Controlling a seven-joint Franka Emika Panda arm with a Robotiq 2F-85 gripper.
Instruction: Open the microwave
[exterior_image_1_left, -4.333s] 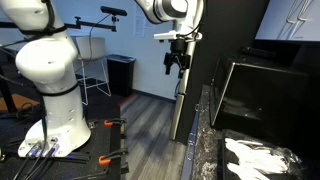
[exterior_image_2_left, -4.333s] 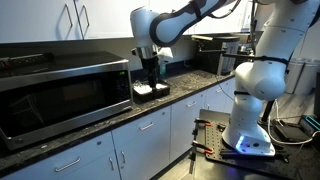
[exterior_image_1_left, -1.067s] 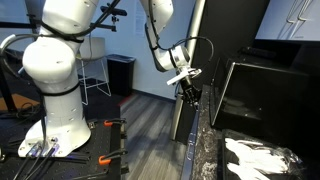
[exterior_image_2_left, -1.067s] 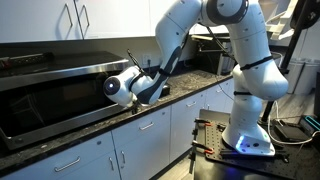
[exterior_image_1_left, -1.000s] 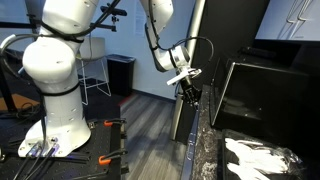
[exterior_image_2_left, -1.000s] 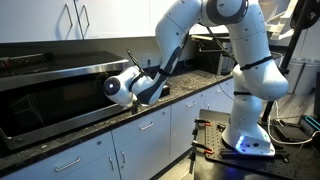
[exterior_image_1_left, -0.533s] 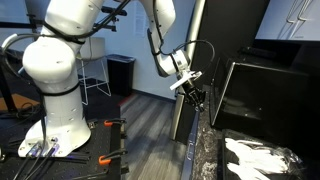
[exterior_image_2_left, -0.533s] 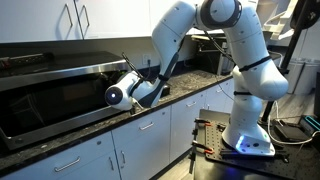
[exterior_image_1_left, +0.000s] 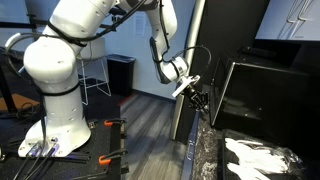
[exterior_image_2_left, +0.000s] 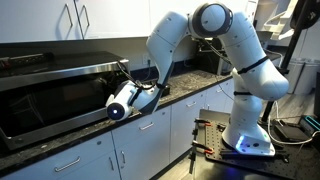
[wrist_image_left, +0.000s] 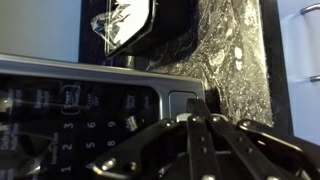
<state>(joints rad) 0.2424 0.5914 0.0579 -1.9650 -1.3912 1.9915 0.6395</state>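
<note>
Looking first at the containers, a black bin (exterior_image_1_left: 120, 73) stands on the dark carpet at the left of an exterior view, just right of a white wire-legged stool (exterior_image_1_left: 94, 62). What is in the bin cannot be seen. To the right of it is the microwave (exterior_image_1_left: 255, 92), a big black box on the counter (exterior_image_1_left: 203, 150). Its glossy dark glass door is closed, and nothing can be made out behind the glass. At the far right, crumpled white sheets (exterior_image_1_left: 262, 158) lie in a black tray in front of it.

In the wrist view, a black tray (wrist_image_left: 165, 25) sits on the counter beyond the microwave, and a wrinkled clear wrapping (wrist_image_left: 122, 24) lies on it.

In the exterior view from the other side, the microwave (exterior_image_2_left: 50, 98) fills the left part. It stands under white upper cabinets (exterior_image_2_left: 60, 20) and above white lower cabinets (exterior_image_2_left: 140, 140) with thin metal handles. The counter is dark speckled stone with a shiny surface. The robot arm (exterior_image_2_left: 215, 40) is made of smooth, rounded white shells.

The gripper (exterior_image_1_left: 203, 98) is at the near side edge of the microwave. In the wrist view its fingers appear brought together, with nothing between them. The gripper (wrist_image_left: 196, 113) points at the control panel (wrist_image_left: 80, 102), a dark flat keypad with small pale number keys. Its tip is right at the large plain rectangular button (wrist_image_left: 184, 100) at the right end of the panel. I cannot tell if it really touches the button.
</note>
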